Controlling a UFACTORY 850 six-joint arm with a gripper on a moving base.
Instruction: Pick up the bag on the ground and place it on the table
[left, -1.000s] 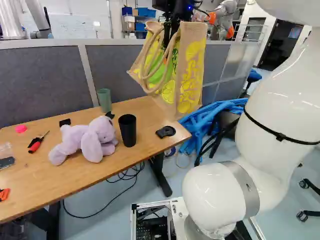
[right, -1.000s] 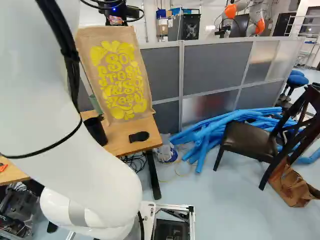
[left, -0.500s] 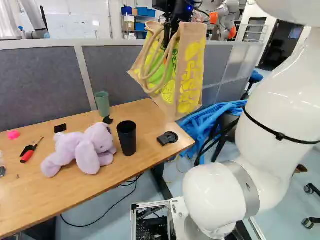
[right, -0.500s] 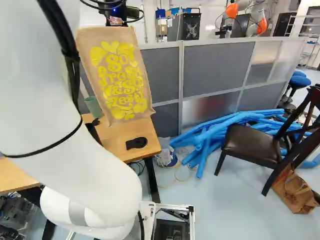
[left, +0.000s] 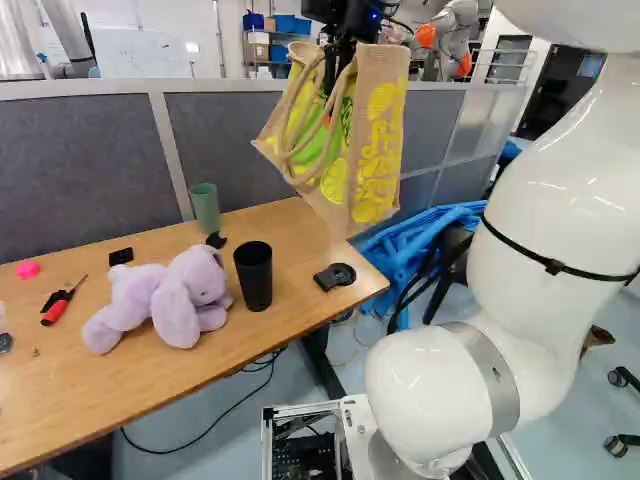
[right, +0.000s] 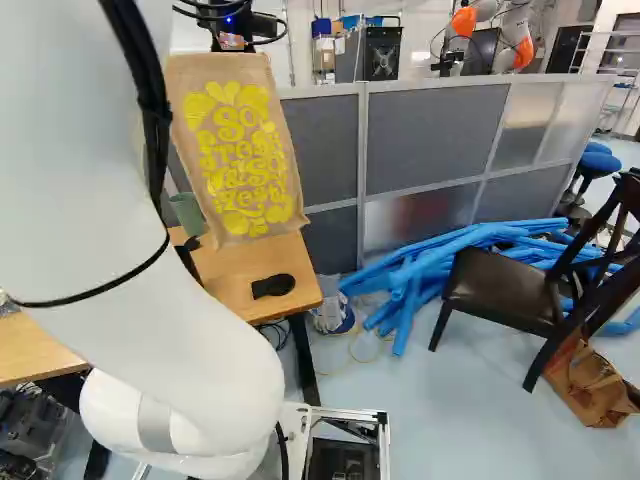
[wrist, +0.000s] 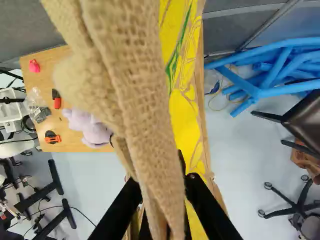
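- While the end effector (left: 334, 88) pinches the rope handles (wrist: 137, 85) between its fingers, the bag (left: 376, 150) hangs just beneath it, clear of the floor.
- Lower than the end effector, the surface (left: 120, 390) bears a black cup (left: 254, 275), a lilac plush toy (left: 175, 298) and a green cup (left: 205, 207); whether the bag hangs over it, I cannot tell.
- Beyond the end effector, blue tubes (right: 405, 275) lie heaped near a grey partition (right: 430, 130).

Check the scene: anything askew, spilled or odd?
Loose blue tubes lie heaped on the floor by the chair, untidy. The printed bag hangs tilted from the fingers, its bottom edge slanting. No spill or damage visible.
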